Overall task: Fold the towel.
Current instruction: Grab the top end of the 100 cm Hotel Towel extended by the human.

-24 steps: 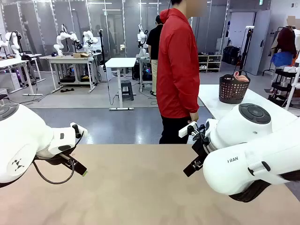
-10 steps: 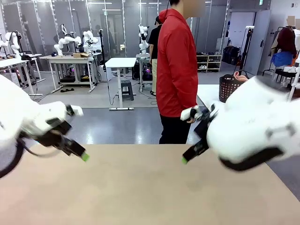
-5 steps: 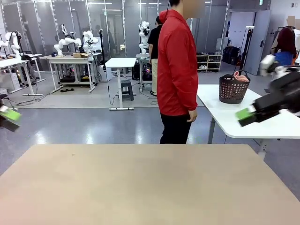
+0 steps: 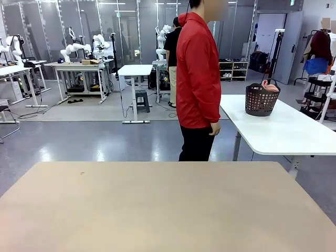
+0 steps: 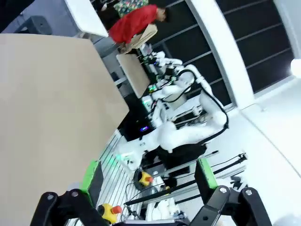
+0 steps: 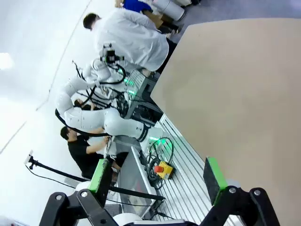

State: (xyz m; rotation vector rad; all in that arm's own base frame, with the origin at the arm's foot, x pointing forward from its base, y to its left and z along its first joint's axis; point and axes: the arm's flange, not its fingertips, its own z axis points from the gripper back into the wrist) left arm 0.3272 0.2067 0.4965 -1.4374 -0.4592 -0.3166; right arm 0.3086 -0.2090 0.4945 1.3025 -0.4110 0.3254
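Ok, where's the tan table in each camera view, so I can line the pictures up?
Front view: the tan table fills the lower part, below the person in the red jacket.
Left wrist view: the table takes the left side; the person is at the top.
Right wrist view: the table takes the right side.
Shared landmark: its plain tan top.

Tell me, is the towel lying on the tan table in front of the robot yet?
No, the towel is bunched in the dark basket that stands on the white side table off to the right.
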